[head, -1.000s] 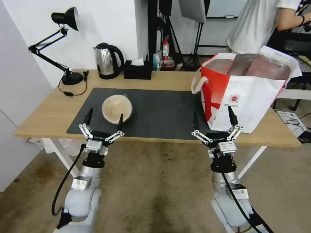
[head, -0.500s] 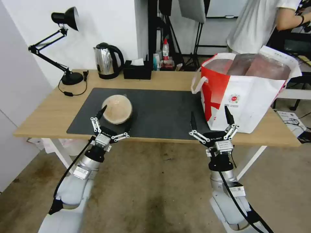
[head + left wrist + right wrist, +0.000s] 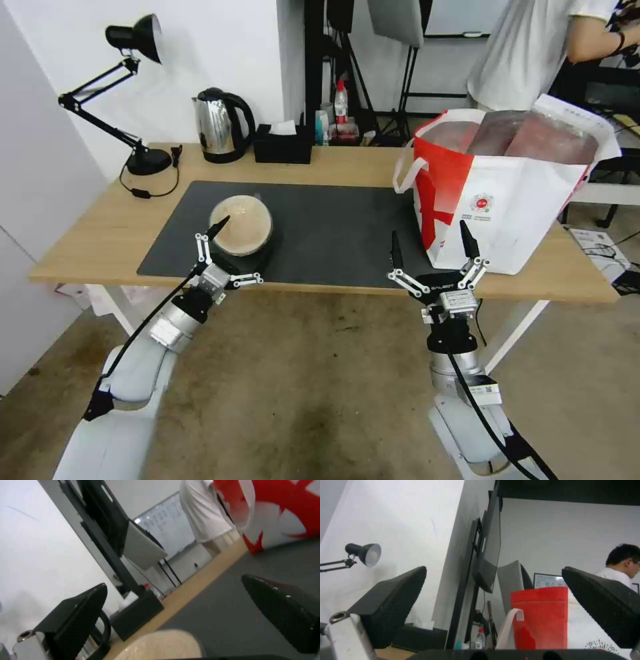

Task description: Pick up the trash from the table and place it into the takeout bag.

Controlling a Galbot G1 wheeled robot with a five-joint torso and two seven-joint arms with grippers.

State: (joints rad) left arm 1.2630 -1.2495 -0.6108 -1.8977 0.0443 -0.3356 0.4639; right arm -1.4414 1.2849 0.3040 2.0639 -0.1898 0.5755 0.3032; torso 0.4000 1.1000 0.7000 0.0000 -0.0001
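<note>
Step in hand: I judge this as the approach to the last visible piece of trash, the round beige bowl (image 3: 241, 225), with no lift begun.
Bowl: it sits on the dark grey mat (image 3: 333, 227) of the tabletop (image 3: 100, 233), toward my left side, well apart from the takeout bag (image 3: 507, 193).
My left gripper (image 3: 240, 243): spread wide and rolled over on its side, at the near edge of the bowl. One fingertip (image 3: 222, 223) lies against the bowl's left rim in the head view; the other is low by the bowl's near right side. In the left wrist view the bowl's pale curve (image 3: 160, 645) shows between the two fingers. Whether either pad actually touches, I cannot tell.
My right gripper (image 3: 431, 245): spread, pointing up, idle at the tabletop's front edge just before the bag.
Bag: stands open on the right of the tabletop, red panel facing the mat.
Next move calls for: in my judgement, getting the bowl's wall between the fingers and pressing them in evenly, since a round side may slip, then carrying it right and clearing the bag's tall rim.
</note>
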